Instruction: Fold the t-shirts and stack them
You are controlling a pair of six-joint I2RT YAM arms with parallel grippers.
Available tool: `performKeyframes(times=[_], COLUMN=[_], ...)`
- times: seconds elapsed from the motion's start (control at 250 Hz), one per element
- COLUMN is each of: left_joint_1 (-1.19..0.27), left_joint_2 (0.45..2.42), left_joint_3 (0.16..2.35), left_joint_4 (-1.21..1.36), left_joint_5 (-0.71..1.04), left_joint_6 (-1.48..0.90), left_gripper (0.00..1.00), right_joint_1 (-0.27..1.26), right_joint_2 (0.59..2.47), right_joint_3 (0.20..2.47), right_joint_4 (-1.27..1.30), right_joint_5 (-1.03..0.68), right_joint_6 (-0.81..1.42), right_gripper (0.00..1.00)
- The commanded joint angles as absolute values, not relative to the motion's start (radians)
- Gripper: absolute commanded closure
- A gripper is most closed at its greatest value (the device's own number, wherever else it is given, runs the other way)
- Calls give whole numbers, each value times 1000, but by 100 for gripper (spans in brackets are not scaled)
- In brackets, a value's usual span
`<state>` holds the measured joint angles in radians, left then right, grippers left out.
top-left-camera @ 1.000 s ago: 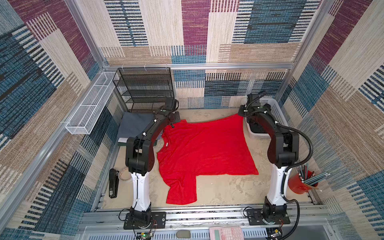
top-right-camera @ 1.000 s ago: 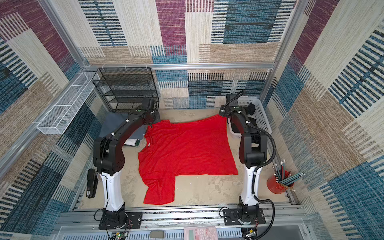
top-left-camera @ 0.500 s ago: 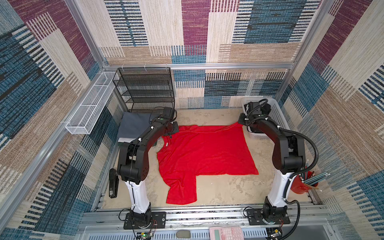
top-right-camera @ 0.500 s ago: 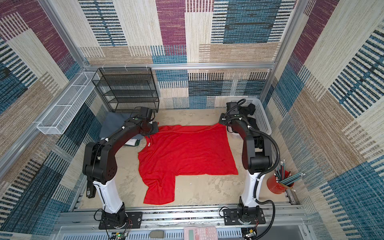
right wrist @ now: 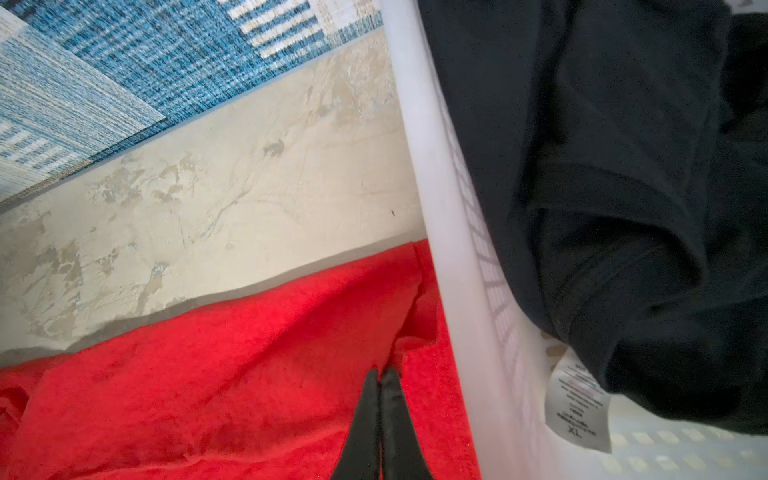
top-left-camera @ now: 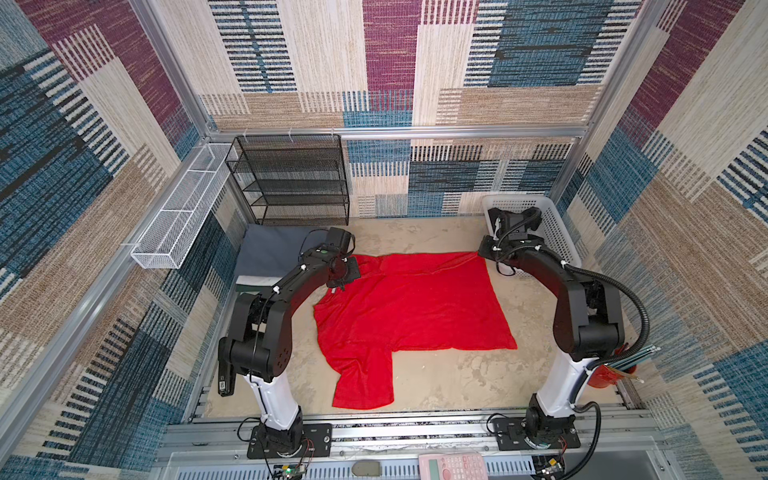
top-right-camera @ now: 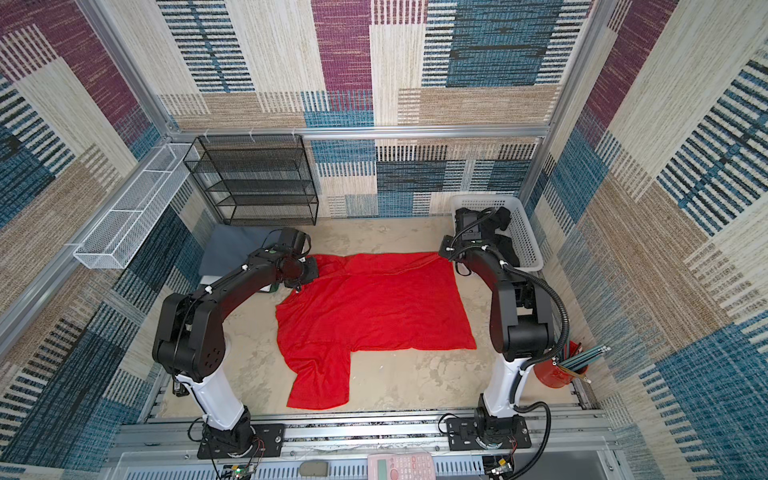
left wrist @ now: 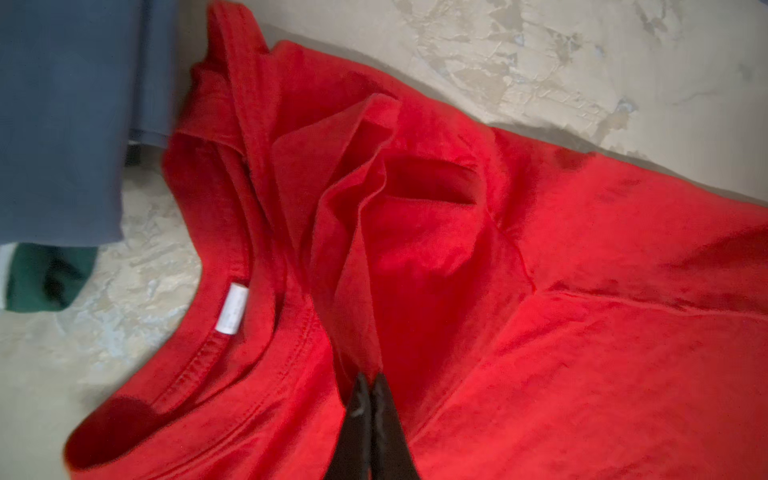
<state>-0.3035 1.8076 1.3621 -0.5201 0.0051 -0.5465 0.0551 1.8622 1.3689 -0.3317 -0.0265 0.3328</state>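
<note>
Where the white basket stands at the far right with a black t-shirt heaped inside, its wall rises just beside the right gripper. At the far left, a folded grey t-shirt rests on a dark green t-shirt in front of a black wire shelf, close to the left gripper. Between the arms, the red t-shirt lies spread on the table. Both pairs of jaws are pinched together on its far edge, the left by the collar near the white label and the right at the far right corner.
</note>
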Motion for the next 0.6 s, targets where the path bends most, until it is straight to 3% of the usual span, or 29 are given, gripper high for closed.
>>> performKeyframes(times=[0.0, 0.264, 0.3, 0.344, 0.424, 0.464, 0.524, 0.56, 0.596], left_joint_1=[-318, -343, -345, -349, -356, -363, -368, -368, -367], left_joint_2=[1791, 1750, 1739, 1721, 1682, 1656, 1622, 1606, 1596], left_joint_3=[1356, 1328, 1321, 1313, 1296, 1286, 1269, 1260, 1256], left_joint_4=[-526, -540, -541, -539, -535, -526, -514, -503, -496], left_joint_5=[8, 7, 9, 8, 12, 6, -29, -49, -68], left_joint_6=[-548, -562, -564, -564, -550, -535, -530, -520, -512], left_gripper=[100, 100, 92, 76, 0, 2, 2, 2, 2], right_joint_1=[55, 55, 55, 55, 55, 55, 55, 55, 55], right_joint_2=[1849, 1850, 1849, 1843, 1826, 1817, 1813, 1809, 1805], right_joint_3=[1350, 1314, 1312, 1309, 1295, 1287, 1286, 1283, 1276], right_joint_4=[-295, -285, -288, -288, -269, -255, -240, -227, -209], right_joint_5=[-25, -55, -57, -57, -56, -74, -111, -139, -174], right_joint_6=[347, 363, 364, 366, 374, 379, 386, 389, 392], right_gripper=[100, 100, 100, 82, 49, 30, 9, 0, 1])
